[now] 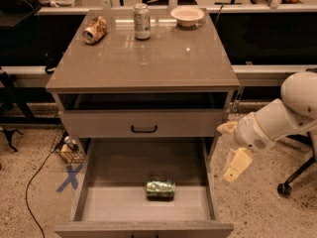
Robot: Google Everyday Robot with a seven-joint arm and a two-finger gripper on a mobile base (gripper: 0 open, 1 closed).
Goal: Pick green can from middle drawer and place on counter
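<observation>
I count three cans: green can (160,189) in middle drawer (119,209), silver can (142,21) and dented can (94,29) on desk (148,66). One bowl (187,16). Two drawers, I think. One claw (233,153), right of middle drawer.

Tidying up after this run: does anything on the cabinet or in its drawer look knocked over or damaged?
Two cans lie on their sides: a dented tan can at the back left of the counter, and the green can in the open drawer. The gripper hangs right of the drawer.

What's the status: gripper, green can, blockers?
Gripper open, right of the middle drawer, outside it. Green can lying on its floor, untouched. Nothing over it.
</observation>
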